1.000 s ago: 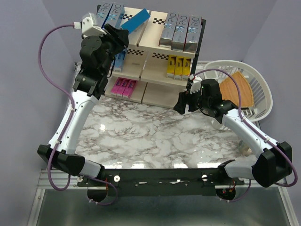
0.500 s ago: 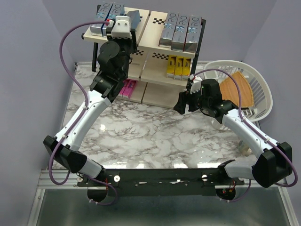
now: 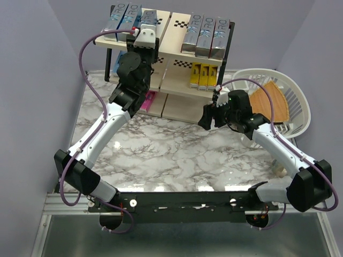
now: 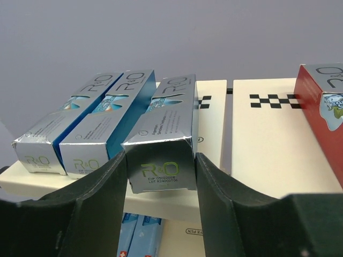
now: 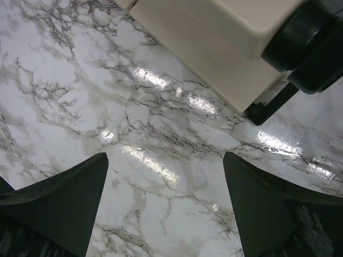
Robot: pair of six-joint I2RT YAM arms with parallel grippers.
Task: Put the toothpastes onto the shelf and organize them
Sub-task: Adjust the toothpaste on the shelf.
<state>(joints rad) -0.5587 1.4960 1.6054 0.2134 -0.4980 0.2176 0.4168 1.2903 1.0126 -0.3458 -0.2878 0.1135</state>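
One toothpaste (image 4: 163, 134) sits just right of two others (image 4: 102, 128) atop shelf (image 4: 268, 144).

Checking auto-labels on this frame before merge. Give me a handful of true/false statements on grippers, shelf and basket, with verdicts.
1. The left gripper is shut on a silver toothpaste box at the top tier of the shelf. True.
2. The right gripper holds a yellow box. False: its jaws are open and empty above the marble table.
3. Two more silver boxes lie on the top board, left of the held one. True.
4. The white basket holds toothpastes. False: only a wooden wedge board shows in it.
5. The yellow boxes stand on the middle tier, right half. True.
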